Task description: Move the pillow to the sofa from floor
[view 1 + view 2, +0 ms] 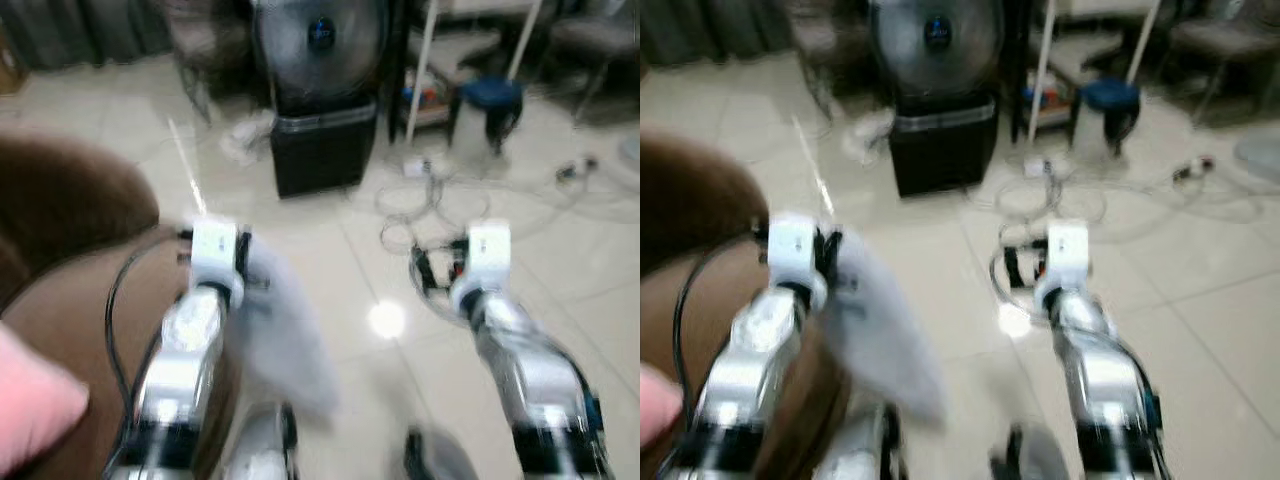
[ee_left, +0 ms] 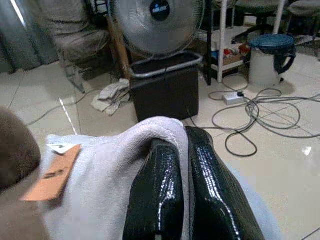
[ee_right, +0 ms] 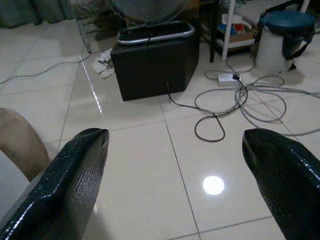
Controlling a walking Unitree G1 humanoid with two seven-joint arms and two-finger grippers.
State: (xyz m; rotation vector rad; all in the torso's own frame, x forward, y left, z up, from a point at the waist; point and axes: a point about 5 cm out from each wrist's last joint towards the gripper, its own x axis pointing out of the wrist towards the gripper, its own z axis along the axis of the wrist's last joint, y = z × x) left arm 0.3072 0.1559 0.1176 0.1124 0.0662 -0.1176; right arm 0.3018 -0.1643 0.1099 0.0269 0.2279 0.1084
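Left gripper (image 2: 182,200) clamped on pale grey fleecy pillow (image 2: 105,190), orange tag (image 2: 52,172) beside it, brown sofa (image 1: 60,290) just below. Right gripper (image 3: 175,170) wide open, empty.

Silver arms, white wrist blocks, glossy black textured claw fingers (image 2: 155,200), black cable

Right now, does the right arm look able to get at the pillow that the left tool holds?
Probably yes: the right tool is open with bare floor ahead, and the pillow hangs just beside it from the left tool.
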